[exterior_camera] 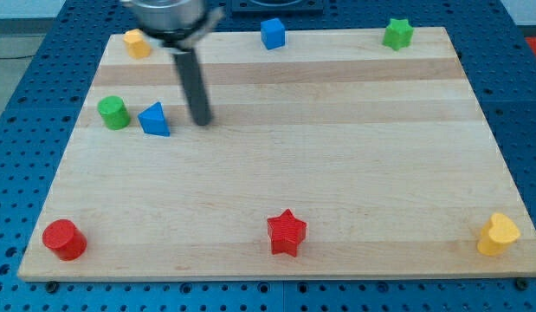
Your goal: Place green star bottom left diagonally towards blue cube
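The green star (397,33) sits at the view's top right corner of the wooden board (337,156). The blue cube (272,33) sits at the view's top edge, near the middle, to the left of the star. My tip (201,121) rests on the board in the upper left part, just right of a blue triangle block (154,120). The tip is far to the left of the green star and below-left of the blue cube. It touches no block.
A green cylinder (113,112) stands left of the blue triangle. A yellow block (137,42) is at the top left corner. A red cylinder (63,239) is bottom left, a red star (287,232) bottom middle, a yellow heart block (498,234) bottom right.
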{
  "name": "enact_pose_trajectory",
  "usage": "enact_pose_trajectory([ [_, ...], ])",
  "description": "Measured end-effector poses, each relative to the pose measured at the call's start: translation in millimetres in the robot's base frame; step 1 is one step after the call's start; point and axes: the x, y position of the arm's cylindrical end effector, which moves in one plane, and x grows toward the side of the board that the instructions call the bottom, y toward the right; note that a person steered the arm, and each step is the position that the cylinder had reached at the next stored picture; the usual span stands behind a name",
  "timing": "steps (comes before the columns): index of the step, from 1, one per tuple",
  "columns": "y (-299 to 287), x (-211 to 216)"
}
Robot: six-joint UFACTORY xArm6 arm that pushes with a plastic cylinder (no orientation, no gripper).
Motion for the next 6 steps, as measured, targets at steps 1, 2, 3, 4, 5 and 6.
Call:
enact_pose_trajectory([
  [1,116.0,-11.8],
  [2,244.5,-40.6],
  [3,332.9,-103.0],
  [4,361.0,-172.0],
  [5,347.9,-201.5],
  [6,291.9,-192.2],
])
